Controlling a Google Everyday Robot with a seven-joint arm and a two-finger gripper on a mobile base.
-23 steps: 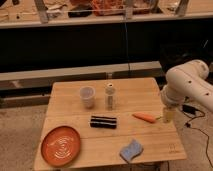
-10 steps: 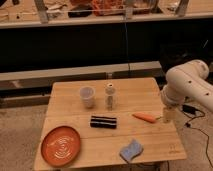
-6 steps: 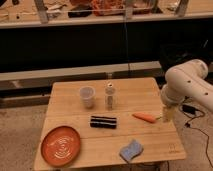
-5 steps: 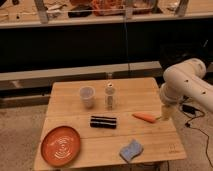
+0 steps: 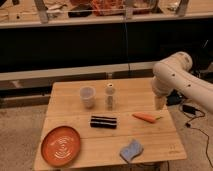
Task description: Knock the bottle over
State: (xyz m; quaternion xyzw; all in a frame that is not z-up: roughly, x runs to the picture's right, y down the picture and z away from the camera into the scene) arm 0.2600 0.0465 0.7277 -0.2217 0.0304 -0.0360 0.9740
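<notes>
The bottle (image 5: 110, 96) stood upright on the back half of the wooden table (image 5: 160, 137), near its middle, with the translucent cup (image 5: 87, 96) just beside it on the camera's left. The gripper (image 5: 160, 103) hung over the table's right edge, well apart from the bottle, with its jaws spread wide and nothing in them. The step in hand looked like the approach. To do it well, the gripper would probably need to come across at the height of the white cap and strike high on the bottle, since a low push might only slide so light a thing along the wood. A straight sweep from the right would likely drive the bottle into the cup, so an angled push toward the back or front of the table seemed safer. A carrot (image 5: 146, 118) lay flat between the gripper and the bottle, a little to the front, and a pass at cap height should clear it. A dark rectangular packet (image 5: 103, 121) lay just in front of the bottle, where the bottle might land. The orange plate (image 5: 61, 145) and the blue sponge (image 5: 131, 150) sat near the front edge, out of the way
</notes>
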